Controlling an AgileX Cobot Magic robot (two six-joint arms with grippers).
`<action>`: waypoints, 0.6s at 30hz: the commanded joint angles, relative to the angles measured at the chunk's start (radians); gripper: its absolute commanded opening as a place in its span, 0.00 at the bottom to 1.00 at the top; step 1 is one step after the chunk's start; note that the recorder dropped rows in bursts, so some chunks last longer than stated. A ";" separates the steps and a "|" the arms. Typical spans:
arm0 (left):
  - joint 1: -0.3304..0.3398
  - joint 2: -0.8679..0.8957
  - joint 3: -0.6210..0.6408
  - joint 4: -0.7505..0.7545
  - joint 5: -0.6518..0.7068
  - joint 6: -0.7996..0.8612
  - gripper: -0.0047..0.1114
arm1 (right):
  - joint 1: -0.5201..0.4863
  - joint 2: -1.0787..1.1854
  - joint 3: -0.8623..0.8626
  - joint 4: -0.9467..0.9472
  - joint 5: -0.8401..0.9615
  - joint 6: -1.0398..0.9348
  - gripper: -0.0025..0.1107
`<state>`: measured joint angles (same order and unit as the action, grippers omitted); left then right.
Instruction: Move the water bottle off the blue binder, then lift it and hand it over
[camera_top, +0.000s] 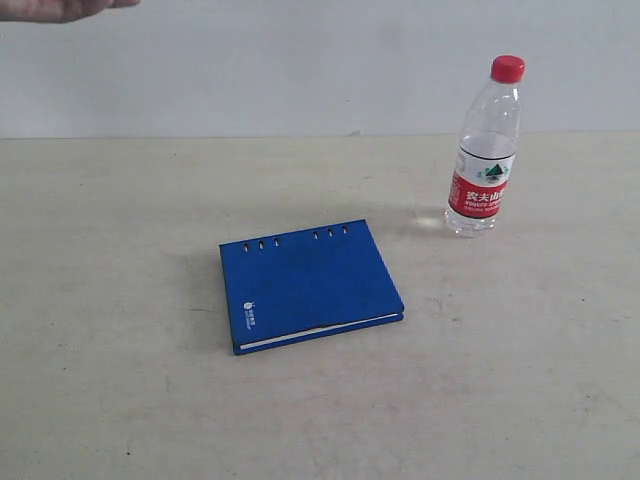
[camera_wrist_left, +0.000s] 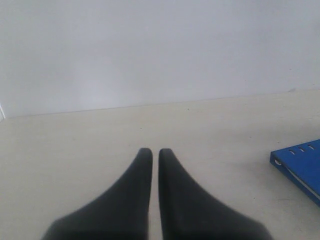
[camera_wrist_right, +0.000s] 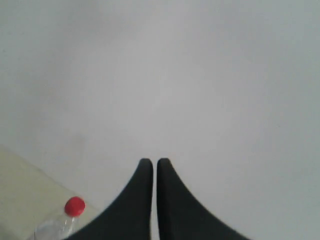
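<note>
The water bottle (camera_top: 487, 148), clear with a red cap and a red-and-white label, stands upright on the table to the right of and behind the blue binder (camera_top: 308, 282), apart from it. The binder lies flat and closed at the table's middle. Neither gripper shows in the exterior view. My left gripper (camera_wrist_left: 155, 151) is shut and empty above bare table, with a corner of the blue binder (camera_wrist_left: 301, 164) off to one side. My right gripper (camera_wrist_right: 153, 161) is shut and empty, facing the wall, with the water bottle (camera_wrist_right: 67, 216) and its red cap beside it.
A person's hand (camera_top: 60, 8) shows at the exterior view's top left corner. The beige table (camera_top: 120, 350) runs back to a pale wall (camera_top: 250, 60).
</note>
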<state>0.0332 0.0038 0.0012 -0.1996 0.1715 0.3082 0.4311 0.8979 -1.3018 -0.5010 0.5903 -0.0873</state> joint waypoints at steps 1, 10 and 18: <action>-0.005 -0.004 -0.001 0.002 -0.014 0.004 0.08 | -0.003 -0.073 0.000 0.440 0.226 -0.604 0.02; -0.005 -0.004 -0.001 0.002 -0.014 0.004 0.08 | -0.003 0.032 0.337 0.953 0.084 -0.567 0.02; -0.005 -0.004 -0.001 0.002 -0.014 0.004 0.08 | 0.104 0.266 0.544 1.107 -0.165 -0.541 0.02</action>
<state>0.0332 0.0038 0.0012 -0.1996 0.1715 0.3082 0.4881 1.1006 -0.7772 0.5789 0.4657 -0.6316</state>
